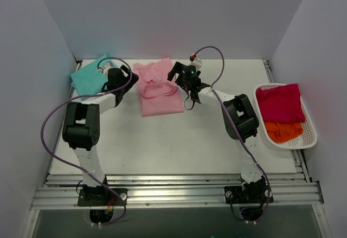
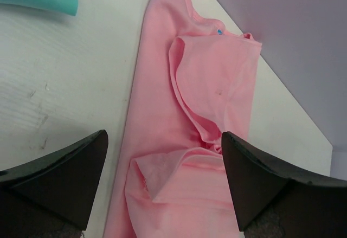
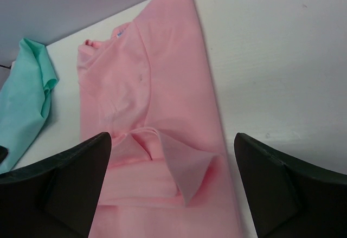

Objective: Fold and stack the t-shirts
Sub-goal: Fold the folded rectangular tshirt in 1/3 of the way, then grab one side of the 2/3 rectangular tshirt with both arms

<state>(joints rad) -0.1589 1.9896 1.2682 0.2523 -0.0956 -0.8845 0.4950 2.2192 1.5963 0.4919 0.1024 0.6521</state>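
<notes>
Two soft shirts: a pink shirt [image 1: 160, 89], a rumpled oblong with creased folds, and a smooth teal shirt [image 1: 89, 76] left of it. Left gripper [image 2: 162, 140] and right gripper [image 3: 172, 137] flank the pink shirt, both spread wide and empty. Well right of it, one white mesh basket [image 1: 310, 132] holds a red cloth [image 1: 279, 103] and an orange cloth [image 1: 283, 131], perhaps shirts.

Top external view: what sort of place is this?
Probably a lab test cell: plain walls box in a white table, an aluminium rail fronts it, and a basket holds red cloth.
</notes>
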